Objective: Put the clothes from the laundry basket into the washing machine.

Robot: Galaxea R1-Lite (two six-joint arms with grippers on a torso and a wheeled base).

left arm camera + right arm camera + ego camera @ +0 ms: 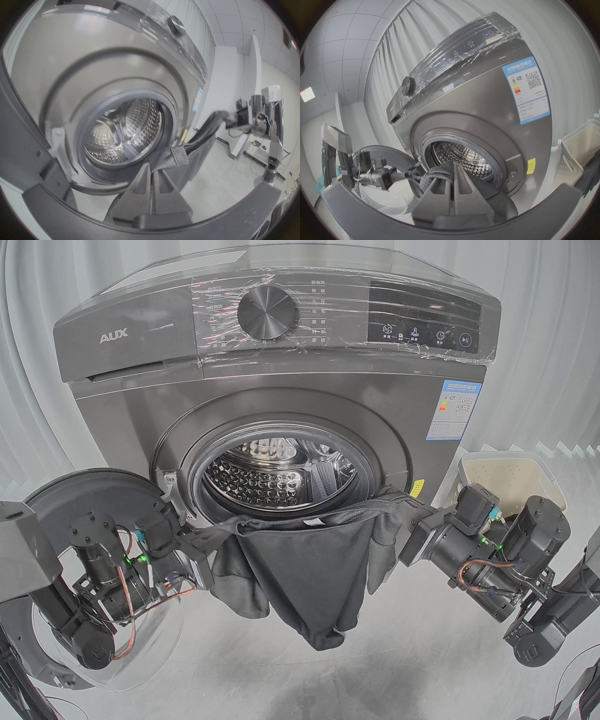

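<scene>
A dark grey garment (306,571) hangs stretched in front of the washing machine's (275,396) open drum mouth (281,474). My left gripper (209,540) is shut on its left edge and my right gripper (406,512) is shut on its right edge. In the left wrist view the closed fingers (152,184) pinch a folded hem of the garment (170,156), just below the drum opening (123,131). The right wrist view has the fingers (453,187) clamped on bunched dark cloth (437,172) before the drum (462,156). A beige laundry basket (509,474) stands at the machine's right.
The round door (81,502) is swung open at the left, behind my left arm. Pale curtains hang behind the machine. The grey floor (312,671) lies bare below the hanging garment. Dark cloth (590,175) lies in the basket (578,150).
</scene>
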